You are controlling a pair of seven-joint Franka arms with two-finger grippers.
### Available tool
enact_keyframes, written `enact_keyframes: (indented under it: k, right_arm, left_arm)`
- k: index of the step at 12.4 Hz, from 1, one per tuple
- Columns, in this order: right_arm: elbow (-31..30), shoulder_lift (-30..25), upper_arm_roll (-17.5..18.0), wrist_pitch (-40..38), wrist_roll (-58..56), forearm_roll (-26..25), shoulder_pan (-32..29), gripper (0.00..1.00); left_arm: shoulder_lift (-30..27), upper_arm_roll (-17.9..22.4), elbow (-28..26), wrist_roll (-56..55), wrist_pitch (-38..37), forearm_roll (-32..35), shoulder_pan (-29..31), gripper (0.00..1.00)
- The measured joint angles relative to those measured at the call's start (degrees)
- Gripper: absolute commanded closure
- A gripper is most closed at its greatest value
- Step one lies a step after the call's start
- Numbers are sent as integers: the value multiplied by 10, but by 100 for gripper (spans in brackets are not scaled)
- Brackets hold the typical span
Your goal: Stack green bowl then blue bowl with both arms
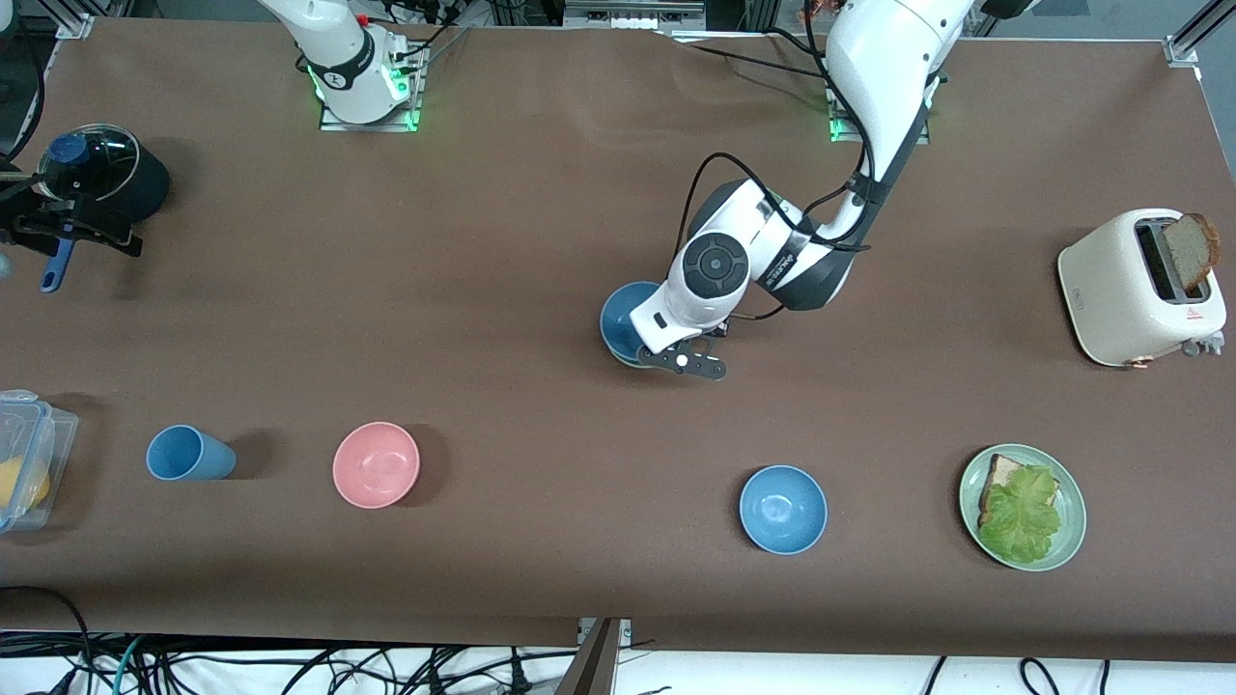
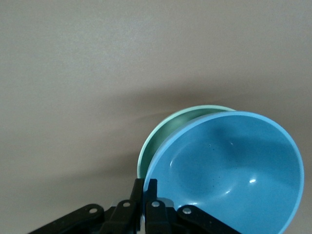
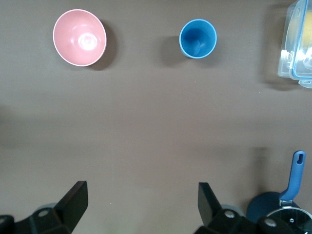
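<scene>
The green bowl (image 1: 626, 363) stands mid-table, mostly covered; in the left wrist view (image 2: 161, 139) only part of its rim shows. A blue bowl (image 1: 620, 319) sits tilted in it, also in the left wrist view (image 2: 229, 170). My left gripper (image 1: 649, 355) is shut on this blue bowl's rim, one finger inside and one outside (image 2: 145, 192). A second blue bowl (image 1: 783, 509) lies alone, nearer the front camera. My right gripper (image 3: 142, 202) is open and empty, high over the table at the right arm's end, beside the pot (image 1: 68, 232).
A pink bowl (image 1: 376, 464) and a blue cup (image 1: 188, 454) lie toward the right arm's end. A black pot (image 1: 97, 174) with a blue handle and a clear box (image 1: 24, 458) are there too. A toaster (image 1: 1139, 287) and a lettuce plate (image 1: 1023, 507) are at the left arm's end.
</scene>
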Motion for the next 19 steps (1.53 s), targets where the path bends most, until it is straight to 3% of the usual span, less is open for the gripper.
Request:
enact_keyframes:
  k: [1,2,3,9,11,14,19]
  right_arm:
    - [0,0,0,0,0,0,0,0]
    - [0,0,0,0,0,0,0,0]
    - [0,0,0,0,0,0,0,0]
    - [0,0,0,0,0,0,0,0]
    - [0,0,0,0,0,0,0,0]
    - [0,0,0,0,0,0,0,0]
    - [0,0,0,0,0,0,0,0]
  left_arm:
    - [4,0,0,-6,4,0,-1,100]
    - [9,1,0,-8,7,0,-2,78]
    - [11,1,0,-10,8,0,-3,1]
    - [2,7,5,-18,-14,0,-2,0]
    - [-16,11,11,-19,-45,0,-1,0]
    - [-75,50,31,-19,-128,1,6,0]
    - [-165,60,93,7,-287,1,121,0]
